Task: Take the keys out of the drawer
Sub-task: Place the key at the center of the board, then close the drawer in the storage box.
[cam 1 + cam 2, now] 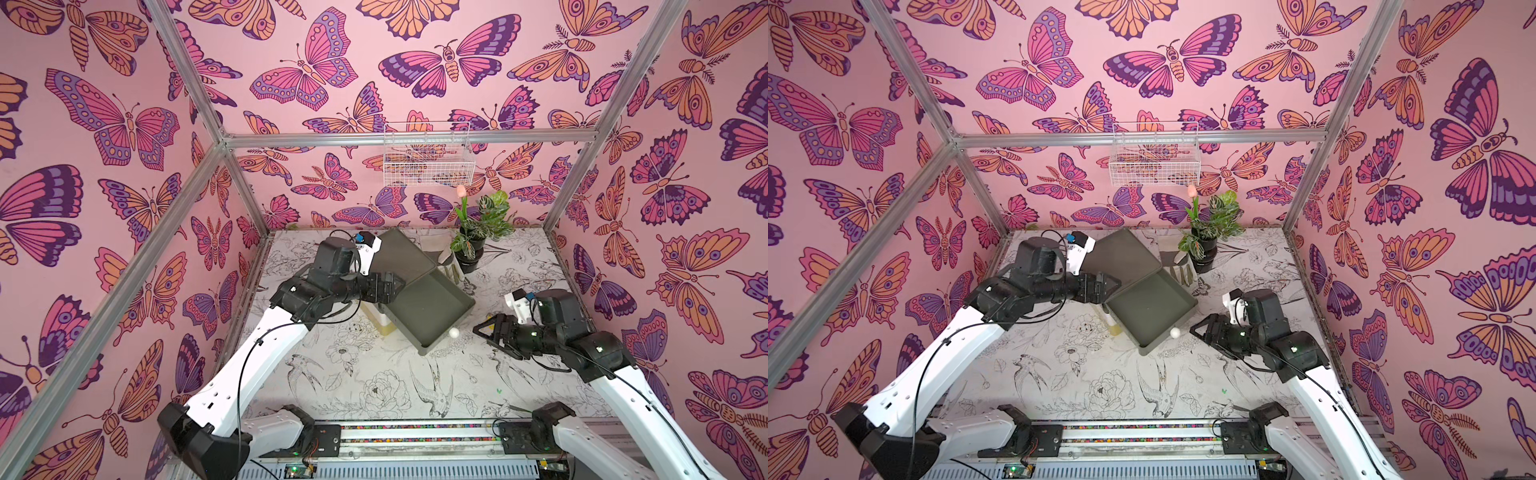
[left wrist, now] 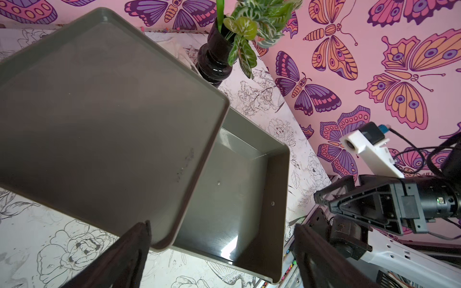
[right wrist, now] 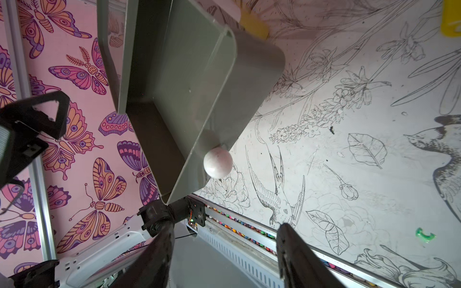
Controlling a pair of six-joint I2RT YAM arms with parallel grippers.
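Plainly, the olive-grey drawer (image 1: 434,313) stands pulled well out of its low olive-grey cabinet (image 1: 399,253), which sits askew toward the back of the white counter (image 1: 374,374) printed with line-drawn birds and flowers. Both wrist views look into the drawer. The part of its floor that shows is bare and glossy, and the keys cannot be made out there or anywhere else in the four views. A round white knob (image 1: 454,332) sticks out from the drawer's front panel.

The left claw (image 1: 395,287) hovers over the cabinet's corner where the drawer comes out. Its jaws are spread wide with nothing between them, and whether it touches the cabinet I cannot tell. The right claw (image 1: 484,332) hangs just beside the knob, apart from it, its jaws likewise parted and empty.

A pale yellow block (image 1: 380,322) lies against the cabinet's side below the left claw, partly hidden. Just beside the cabinet, toward the back wall, stands a leafy green plant with a pink tulip in a glossy black pot (image 1: 469,257). A white wire basket (image 1: 428,153) hangs on that butterfly-patterned wall.
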